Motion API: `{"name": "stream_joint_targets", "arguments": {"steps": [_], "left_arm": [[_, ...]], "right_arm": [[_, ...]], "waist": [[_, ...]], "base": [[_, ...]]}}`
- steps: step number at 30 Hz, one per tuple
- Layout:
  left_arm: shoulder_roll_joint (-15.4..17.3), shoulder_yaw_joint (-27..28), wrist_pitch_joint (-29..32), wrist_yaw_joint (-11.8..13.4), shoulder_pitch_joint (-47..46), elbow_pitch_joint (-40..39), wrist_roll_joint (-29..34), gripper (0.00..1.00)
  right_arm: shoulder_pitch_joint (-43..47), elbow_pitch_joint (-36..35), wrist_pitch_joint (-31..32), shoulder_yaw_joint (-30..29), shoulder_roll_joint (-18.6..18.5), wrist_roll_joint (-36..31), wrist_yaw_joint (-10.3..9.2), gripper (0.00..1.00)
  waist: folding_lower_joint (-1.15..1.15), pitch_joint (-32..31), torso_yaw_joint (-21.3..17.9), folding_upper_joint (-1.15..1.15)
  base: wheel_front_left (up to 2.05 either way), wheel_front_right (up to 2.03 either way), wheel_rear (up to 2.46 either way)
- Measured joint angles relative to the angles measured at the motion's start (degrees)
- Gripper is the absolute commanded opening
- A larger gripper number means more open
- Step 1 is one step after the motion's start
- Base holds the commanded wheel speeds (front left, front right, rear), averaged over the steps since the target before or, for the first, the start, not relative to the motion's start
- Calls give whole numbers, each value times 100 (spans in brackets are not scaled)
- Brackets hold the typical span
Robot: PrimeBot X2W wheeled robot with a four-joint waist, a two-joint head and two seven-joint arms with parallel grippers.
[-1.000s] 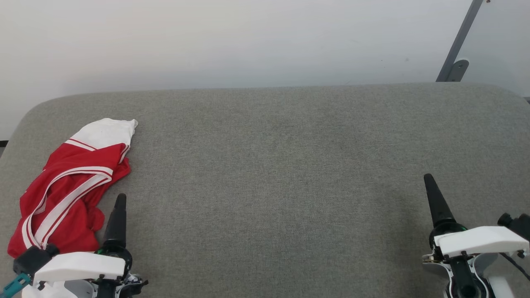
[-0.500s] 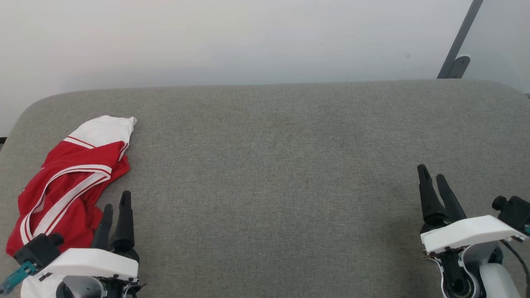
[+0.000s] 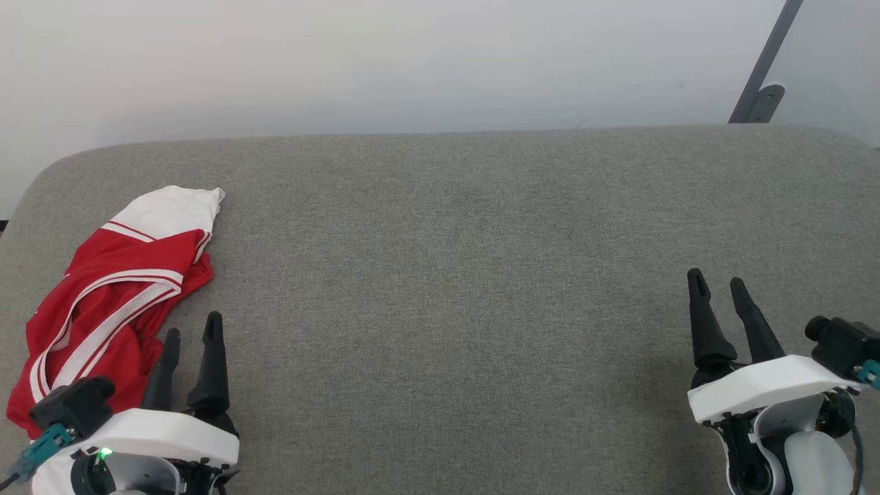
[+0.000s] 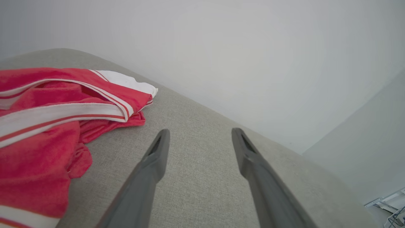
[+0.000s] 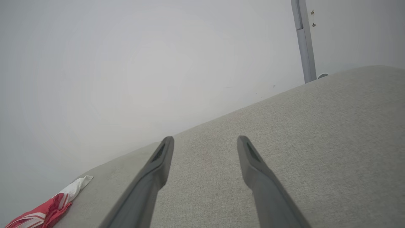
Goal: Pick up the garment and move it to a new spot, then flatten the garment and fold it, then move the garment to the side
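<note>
Garment [image 3: 113, 289] crumpled in heap at left end of grey fabric counter [image 3: 447, 275], long axis running from near-left corner up and away to white sleeve. Left pincer [image 3: 192, 326] spread open, empty, just beside heap's near-right edge; garment lies to its left, so this arm clearly nearer. Right pincer [image 3: 716, 278] likewise open, empty, well apart across counter. Pickup not yet begun

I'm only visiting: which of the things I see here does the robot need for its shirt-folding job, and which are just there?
Part of the job:
- the red and white garment, crumpled on the robot's left
- the left gripper, open beside it
- the right gripper, open, far from it

Just there:
- the grey padded surface underneath
- the white wall
- the grey post
</note>
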Motion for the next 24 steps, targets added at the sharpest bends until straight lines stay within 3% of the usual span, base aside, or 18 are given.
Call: {"name": "stream_joint_targets", "arguments": {"steps": [24], "left_arm": [[127,-137,-355,5,1,65,1417,100]], "right_arm": [[-40,-10,-361,-23,2,-1613,1,100]], "waist": [[0,115,51,0]], "base": [[0,0,0]]}}
